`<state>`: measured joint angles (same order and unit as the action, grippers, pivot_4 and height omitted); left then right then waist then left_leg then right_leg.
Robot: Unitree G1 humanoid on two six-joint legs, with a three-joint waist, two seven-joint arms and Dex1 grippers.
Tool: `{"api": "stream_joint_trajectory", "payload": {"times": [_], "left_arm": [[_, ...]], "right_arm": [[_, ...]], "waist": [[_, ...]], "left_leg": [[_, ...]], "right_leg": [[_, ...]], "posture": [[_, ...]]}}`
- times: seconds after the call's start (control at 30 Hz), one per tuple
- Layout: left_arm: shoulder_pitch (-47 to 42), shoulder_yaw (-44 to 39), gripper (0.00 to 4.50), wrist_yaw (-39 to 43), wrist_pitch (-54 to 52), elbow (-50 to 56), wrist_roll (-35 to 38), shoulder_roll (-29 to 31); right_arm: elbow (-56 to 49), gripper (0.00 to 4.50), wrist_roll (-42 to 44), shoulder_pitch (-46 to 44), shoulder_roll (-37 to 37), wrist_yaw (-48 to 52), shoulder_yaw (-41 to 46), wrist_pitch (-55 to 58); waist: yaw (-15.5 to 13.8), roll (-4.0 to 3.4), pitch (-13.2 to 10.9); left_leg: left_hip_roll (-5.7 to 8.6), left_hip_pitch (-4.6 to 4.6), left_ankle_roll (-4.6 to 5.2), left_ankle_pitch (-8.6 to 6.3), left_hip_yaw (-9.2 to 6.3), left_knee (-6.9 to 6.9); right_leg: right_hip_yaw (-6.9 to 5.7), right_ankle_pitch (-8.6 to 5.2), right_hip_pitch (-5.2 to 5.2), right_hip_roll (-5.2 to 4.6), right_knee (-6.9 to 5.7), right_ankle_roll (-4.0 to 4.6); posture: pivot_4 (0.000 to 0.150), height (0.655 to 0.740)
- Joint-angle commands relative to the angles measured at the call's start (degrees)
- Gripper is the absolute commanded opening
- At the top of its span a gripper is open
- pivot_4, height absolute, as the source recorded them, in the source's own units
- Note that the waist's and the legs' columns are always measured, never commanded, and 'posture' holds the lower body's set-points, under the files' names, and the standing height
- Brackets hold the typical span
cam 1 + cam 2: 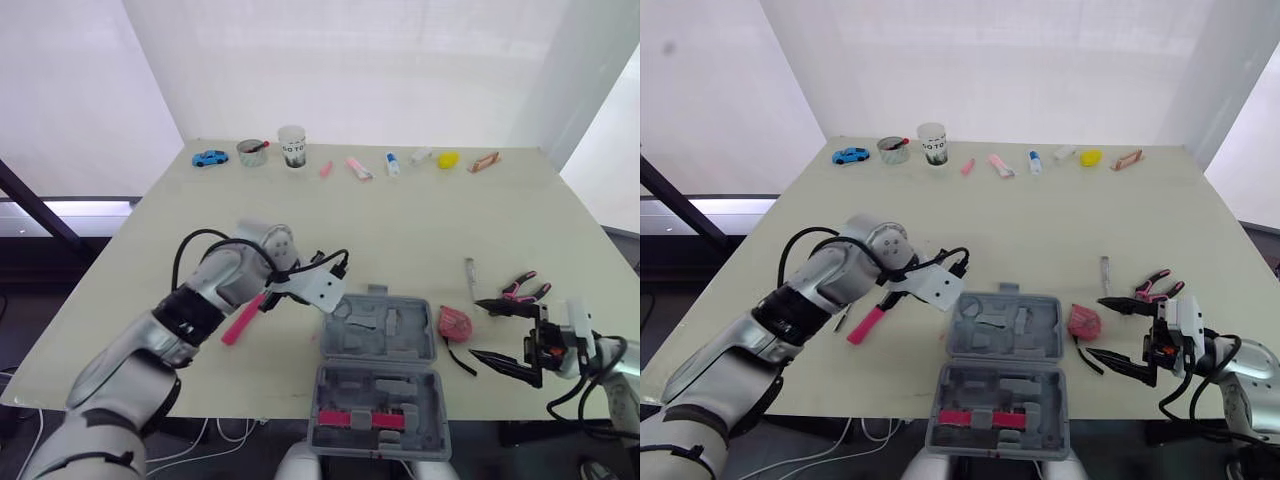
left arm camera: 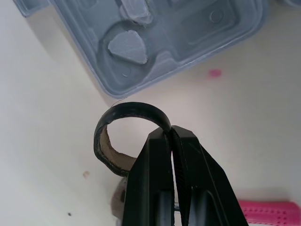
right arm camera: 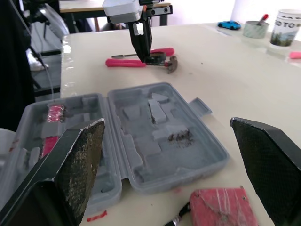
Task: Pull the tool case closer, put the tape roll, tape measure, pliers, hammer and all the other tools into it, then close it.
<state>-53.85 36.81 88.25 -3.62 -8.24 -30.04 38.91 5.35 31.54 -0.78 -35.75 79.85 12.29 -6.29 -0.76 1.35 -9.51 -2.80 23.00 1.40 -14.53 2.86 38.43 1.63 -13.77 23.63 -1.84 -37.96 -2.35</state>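
The left arm (image 1: pixel 200 300) is bending at the elbow and reaching out over the table (image 1: pixel 420 220) toward one o'clock, with its wrist turning down. The left gripper (image 2: pixel 171 134) is hanging just off the ten o'clock corner of the tool case (image 1: pixel 372 385), and its fingers are pinching the wall of the black tape roll (image 2: pixel 134 107), holding the ring roughly level above the tabletop. The hammer (image 1: pixel 868 325) is lying under that forearm, its pink handle pointing toward seven o'clock.

The grey tool case is lying open and flat at the near edge of the table, with the lid half on the far side. A pink piece (image 1: pixel 360 418) is sitting in the near half.

The red tape measure (image 1: pixel 454 323) is lying just beside the lid half, at its three o'clock. A slim metal tool (image 1: pixel 469 278) is lying at twelve o'clock from the tape measure.

The pink-handled pliers (image 1: pixel 522 288) are lying at two o'clock from the tape measure. The right arm (image 1: pixel 600 360) is coming in low from four o'clock, and the right gripper (image 1: pixel 474 328) is pointing at the tape measure with its fingers spreading wide and gripping nothing.
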Motion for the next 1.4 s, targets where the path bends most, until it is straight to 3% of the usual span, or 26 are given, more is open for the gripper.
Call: {"api": "stream_joint_trajectory", "payload": {"times": [0.03, 0.27, 0.7, 1.4], "left_arm": [[-2.69, 0.37, 0.07, 1.48, 2.42, -2.21, 1.12, -2.03], [-4.99, 0.67, 0.07, 3.39, 0.22, -5.93, 3.63, -7.07], [-6.28, 1.38, 0.07, 4.25, -8.13, -10.66, 14.57, -9.78], [-5.3, 1.68, 0.07, -0.3, -3.19, -25.88, 11.94, -12.22]], "right_arm": [[-2.4, 4.5, 1.26, 1.23, -0.75, -0.67, 2.22, -0.83], [-5.24, 4.5, 1.84, 4.29, -1.06, -2.14, 3.34, -0.27], [-6.58, 4.5, 3.0, 6.12, -3.62, -1.62, 4.51, 1.56], [-6.62, 4.5, 4.12, 6.07, -6.59, -0.29, 6.04, 3.34]], "waist": [[0.04, 0.0, 0.0], [0.18, 0.0, 0.0], [0.15, 0.0, 0.0], [0.14, 0.01, 0.0]], "left_leg": [[0.01, 0.0, 0.0, 0.0, 0.0, 0.0], [0.01, -0.01, 0.0, 0.0, -0.03, 0.01], [0.03, 0.0, 0.01, 0.0, -0.05, 0.01], [0.05, 0.01, 0.01, 0.0, -0.1, 0.01]], "right_leg": [[0.01, 0.0, 0.0, 0.0, 0.0, 0.0], [0.01, 0.0, 0.0, 0.01, -0.02, 0.0], [0.02, -0.01, 0.0, 0.0, -0.01, -0.01], [0.0, 0.0, 0.0, 0.01, -0.01, 0.0]], "posture": [[0.15, 0.74], [0.15, 0.74], [0.15, 0.74], [0.15, 0.74]]}}
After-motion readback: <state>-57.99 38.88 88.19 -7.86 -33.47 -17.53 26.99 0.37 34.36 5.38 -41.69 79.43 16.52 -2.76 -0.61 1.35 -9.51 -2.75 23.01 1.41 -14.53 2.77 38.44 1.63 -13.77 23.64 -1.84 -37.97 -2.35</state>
